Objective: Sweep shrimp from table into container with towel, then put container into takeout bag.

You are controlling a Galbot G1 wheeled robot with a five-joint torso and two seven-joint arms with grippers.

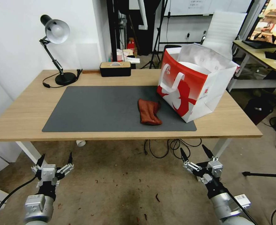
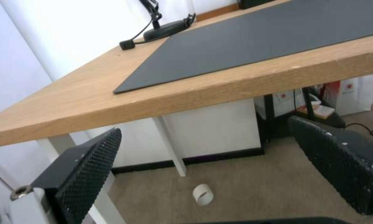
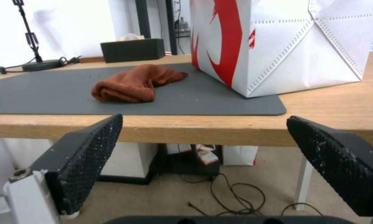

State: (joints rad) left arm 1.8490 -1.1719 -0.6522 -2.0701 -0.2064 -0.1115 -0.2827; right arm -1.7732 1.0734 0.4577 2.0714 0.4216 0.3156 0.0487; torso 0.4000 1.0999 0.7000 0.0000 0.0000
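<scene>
The light wood rectangular counter [image 1: 25,115] with white legs carries a large dark grey mat [image 1: 97,109]. On the mat's right part lies the small dark brick-red towel [image 1: 149,112], a rumpled oblong whose long axis runs from the near edge toward the far edge of the counter, just beside the bag. The big boxy red-and-white takeout bag [image 1: 194,90] stands upright at the right end, partly on the mat, its mouth open upward and a white strap handle hanging on its red face; it bears a red figure print and a small red logo too small to read. No writing on it can be made out.

At the far left of the counter stands a black desk lamp [image 1: 55,34], with a black tissue box with a wooden top [image 1: 115,68] near the back edge.

Both arms hang low in front of the counter, above the floor. The left gripper [image 1: 55,159] has its fingers [image 2: 87,174] spread apart and holds nothing. The right gripper [image 1: 194,153] likewise has its fingers [image 3: 87,161] wide apart and empty, facing the towel and bag.
</scene>
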